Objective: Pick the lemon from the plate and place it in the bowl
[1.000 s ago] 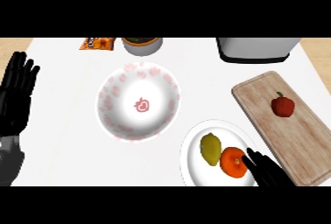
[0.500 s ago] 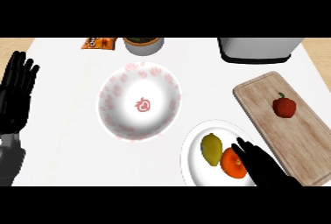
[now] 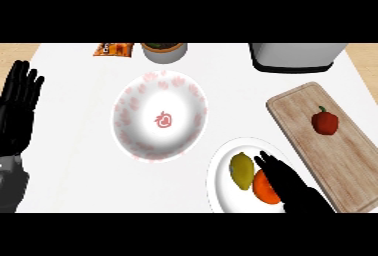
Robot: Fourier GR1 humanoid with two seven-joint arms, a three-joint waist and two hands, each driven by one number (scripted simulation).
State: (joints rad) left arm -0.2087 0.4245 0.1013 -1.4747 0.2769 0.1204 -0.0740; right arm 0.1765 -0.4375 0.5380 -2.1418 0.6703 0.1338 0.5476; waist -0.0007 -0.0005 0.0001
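1. ok so the lemon (image 3: 241, 171) is sitting on the white plate (image 3: 221, 192) down near the bottom of the counter, snug up against an orange (image 3: 266, 187) on its right. nobody's got hold of it.
2. the right hand (image 3: 289, 183) comes in from the lower edge and lies over the plate, fingers stretched out straight and pointing up and a bit left. it covers part of the orange, and the fingertips end just beside the lemon's upper right side. can't honestly tell if they touch it. nothing is held, fingers aren't curled round anything.
3. the bowl (image 3: 159, 115) is up and left of the plate, white with pink-red blotches round the rim and a little red mark in the middle. its lower right rim is near the plate's edge.
4. the left hand (image 3: 18, 108) is way over at the left edge, open with the fingers up, just resting there, well apart from everything.
5. other stuff: a wooden cutting board (image 3: 319, 154) on the right with a red bell pepper (image 3: 325, 121) on it, the board's edge just beside the plate.
6. along the back: an orange snack packet (image 3: 113, 49), a grey pot (image 3: 164, 50) with something dark in it, and a light grey appliance (image 3: 297, 55) with a dark base.
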